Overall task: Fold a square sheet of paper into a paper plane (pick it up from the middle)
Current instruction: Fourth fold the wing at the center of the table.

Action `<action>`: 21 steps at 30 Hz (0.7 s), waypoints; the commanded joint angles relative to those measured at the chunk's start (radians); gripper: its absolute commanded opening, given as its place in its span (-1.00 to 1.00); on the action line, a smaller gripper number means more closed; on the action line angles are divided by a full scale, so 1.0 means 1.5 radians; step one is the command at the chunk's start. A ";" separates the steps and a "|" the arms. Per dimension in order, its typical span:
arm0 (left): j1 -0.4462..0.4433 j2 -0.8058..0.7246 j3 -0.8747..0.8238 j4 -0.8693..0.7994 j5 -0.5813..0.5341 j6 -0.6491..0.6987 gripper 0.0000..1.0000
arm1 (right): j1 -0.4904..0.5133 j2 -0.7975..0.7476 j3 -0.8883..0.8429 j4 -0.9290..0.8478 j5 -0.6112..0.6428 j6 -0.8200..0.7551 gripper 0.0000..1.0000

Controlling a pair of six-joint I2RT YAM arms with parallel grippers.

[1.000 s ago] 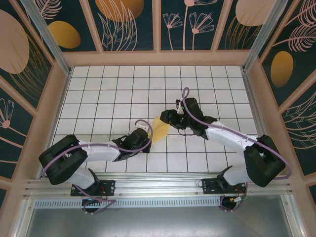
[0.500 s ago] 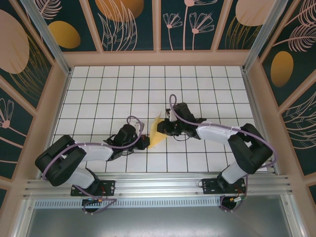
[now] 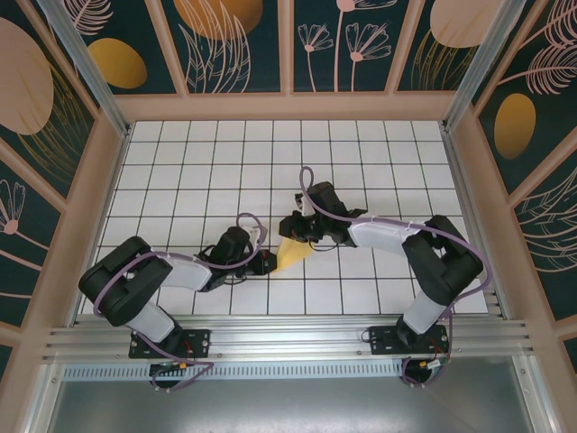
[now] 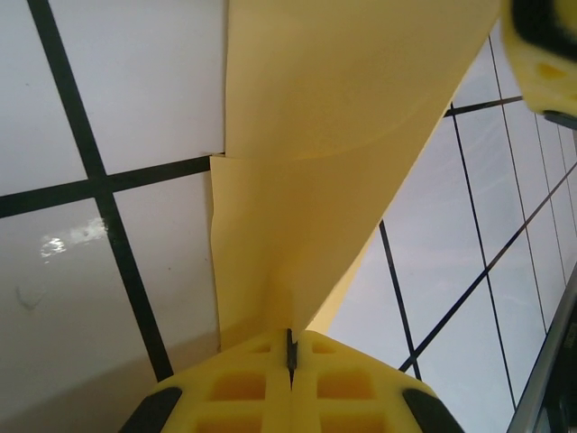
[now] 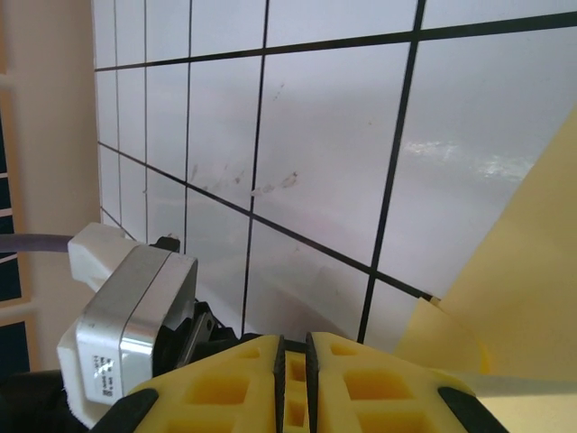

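From here, the square sheet of paper (image 3: 291, 255) sits on the tabletop (image 3: 180, 162) about midway between the left and right edges, somewhat closer to the near edge than to the far one. The left gripper (image 3: 269, 262) is at the sheet's left side, touching it. Its arm runs back toward the near-left corner. The right gripper (image 3: 291, 233) is just behind the sheet, at its far edge, and its arm sweeps round to the near-right corner. The two grippers lie close together with the paper between them. From the left wrist, the paper runs out from between the fingers (image 4: 243, 383) and away over the tiles.
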 commanded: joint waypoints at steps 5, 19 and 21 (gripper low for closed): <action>0.006 0.039 0.023 0.013 0.028 -0.013 -1.00 | 0.008 0.010 0.007 -0.020 0.022 -0.014 -0.65; 0.010 0.041 0.051 -0.021 0.055 0.014 -0.91 | -0.008 0.018 -0.018 -0.039 0.084 -0.010 -0.67; 0.010 0.041 0.057 -0.029 0.055 0.022 -0.85 | -0.008 0.017 -0.020 -0.039 0.096 -0.008 -0.67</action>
